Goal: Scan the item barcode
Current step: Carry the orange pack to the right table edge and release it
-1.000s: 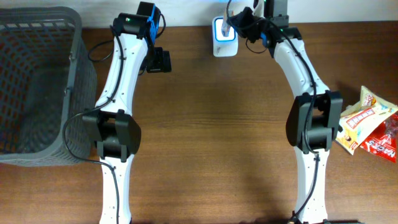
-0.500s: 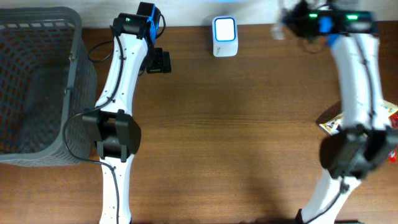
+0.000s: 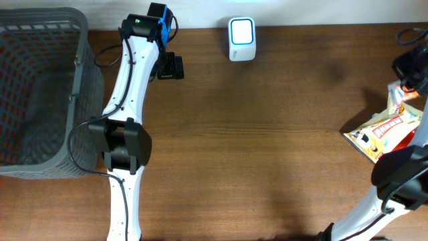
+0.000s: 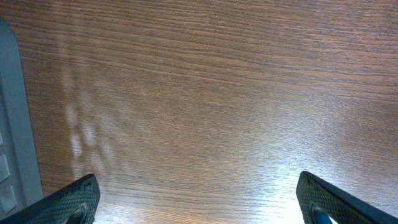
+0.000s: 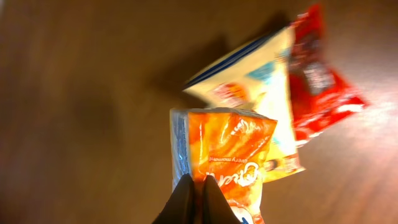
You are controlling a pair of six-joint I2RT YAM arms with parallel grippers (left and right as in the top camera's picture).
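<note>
Endwise, orange packet (image 5: 227, 144) off right tool (image 5: 199, 182)

On the orange packet (image 5: 224, 155), small white words are read as "every moment", though blurred; the larger white script beneath them cannot be made out. Printing on the cream packet (image 5: 268, 84) and the red packet (image 5: 320, 87) is too blurred to be read.
</note>
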